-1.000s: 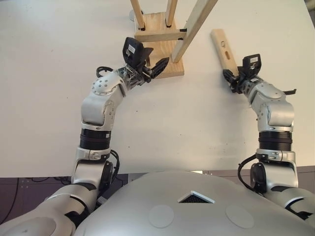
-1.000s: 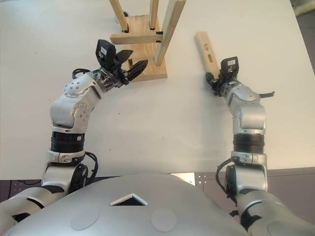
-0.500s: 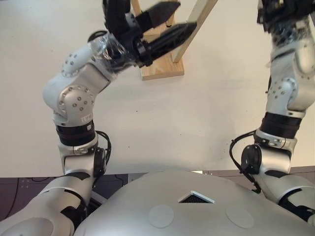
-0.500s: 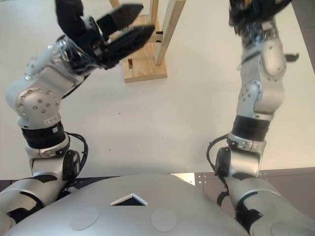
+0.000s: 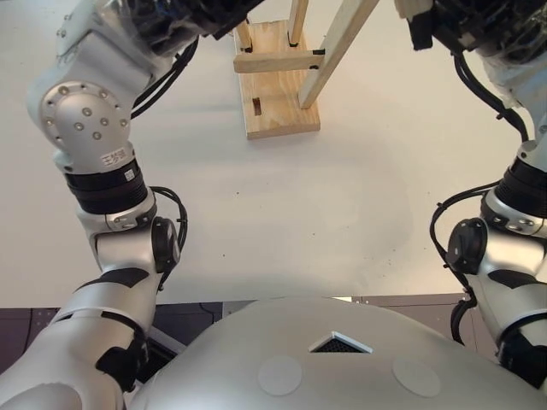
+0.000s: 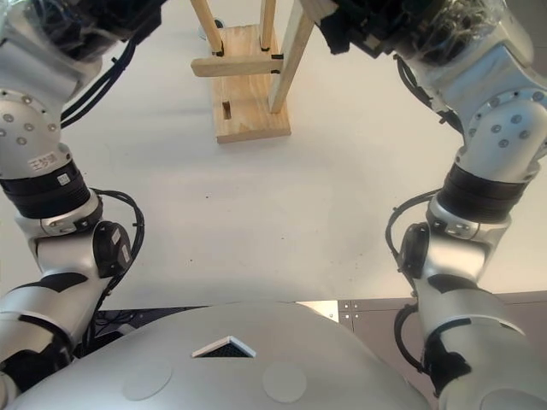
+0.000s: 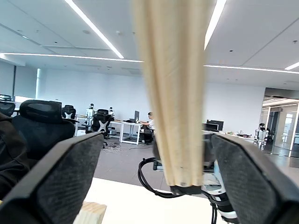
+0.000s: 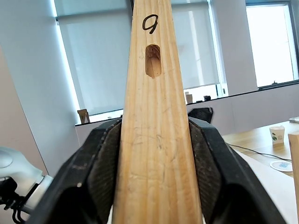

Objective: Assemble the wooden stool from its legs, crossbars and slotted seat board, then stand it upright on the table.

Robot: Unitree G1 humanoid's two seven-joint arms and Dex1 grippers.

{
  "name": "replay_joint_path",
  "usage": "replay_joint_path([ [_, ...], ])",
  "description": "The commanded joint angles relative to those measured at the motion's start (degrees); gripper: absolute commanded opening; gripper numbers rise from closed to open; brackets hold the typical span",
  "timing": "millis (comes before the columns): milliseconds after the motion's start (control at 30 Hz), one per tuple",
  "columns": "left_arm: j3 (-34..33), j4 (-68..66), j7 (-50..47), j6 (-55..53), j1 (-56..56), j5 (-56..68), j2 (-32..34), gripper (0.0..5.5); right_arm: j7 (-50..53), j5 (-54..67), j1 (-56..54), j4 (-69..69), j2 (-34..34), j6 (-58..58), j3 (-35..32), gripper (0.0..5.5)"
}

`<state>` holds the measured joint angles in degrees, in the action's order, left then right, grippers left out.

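Stool legs (image 5: 339, 51) run out of frame; right hand (image 8: 159, 154) clamps a loose leg (image 8: 156, 93), left hand (image 7: 156, 149) gapes around blurred wood (image 7: 173, 93).

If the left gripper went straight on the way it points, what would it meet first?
Probably the wooden leg, which stands straight ahead between the left gripper's open fingers; its distance is unclear.

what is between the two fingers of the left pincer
A wooden leg stands in the gap of the open left pincer, touching neither finger, as the left wrist view shows.
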<state>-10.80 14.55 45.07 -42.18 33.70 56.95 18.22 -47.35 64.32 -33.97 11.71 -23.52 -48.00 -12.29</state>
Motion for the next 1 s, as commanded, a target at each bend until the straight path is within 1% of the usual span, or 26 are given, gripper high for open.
replay_joint_path([
  [33,-2.4,-0.2,-0.6,0.2,-0.2,2.2,1.3,4.16,-2.4,-0.6,0.8,-0.3,-2.2,-0.6,1.0,2.04],
  [100,-3.1,-1.3,-1.1,0.5,0.1,2.7,1.5,4.16,-4.1,-0.4,1.8,0.6,-2.9,-1.5,1.8,2.04],
  [233,-2.5,-2.1,-1.2,0.7,-0.2,2.3,1.5,4.16,-5.8,-0.6,3.6,1.7,-3.5,-2.4,3.2,2.04],
  [333,-3.8,-2.1,-1.4,0.6,0.0,4.6,1.1,4.16,-6.8,-0.9,4.2,1.8,-4.0,-2.7,3.8,2.04],
  [367,-4.5,-2.8,-1.8,0.4,0.5,5.6,1.0,3.98,-6.9,-1.6,4.2,1.7,-4.2,-2.6,4.2,2.04],
  [400,-5.1,-3.1,-2.0,0.3,0.8,6.6,1.0,3.93,-7.2,-2.3,4.4,1.7,-4.4,-2.6,4.7,2.04],
  [467,-6.1,-3.1,-2.3,0.2,0.9,8.7,1.1,3.55,-7.4,-3.3,4.6,1.6,-4.5,-2.4,5.3,2.04],
  [500,-6.2,-3.1,-2.4,0.0,0.8,9.3,1.3,3.51,-7.4,-3.4,4.7,1.5,-4.4,-2.4,5.4,2.04],
  [667,-4.6,-1.7,-1.9,-0.7,-1.3,9.4,2.4,3.51,-6.1,-2.6,3.8,0.4,-3.7,-1.9,4.5,2.04],
  [800,-4.6,-1.3,-1.4,-0.7,-1.3,10.8,2.5,3.51,-7.0,-4.1,3.9,0.9,-4.5,-1.1,5.7,2.04],
  [1000,-5.2,-2.3,-1.6,-0.3,-1.1,11.8,2.6,3.51,-9.3,-3.2,5.1,2.5,-5.4,-2.1,6.4,2.04],
])
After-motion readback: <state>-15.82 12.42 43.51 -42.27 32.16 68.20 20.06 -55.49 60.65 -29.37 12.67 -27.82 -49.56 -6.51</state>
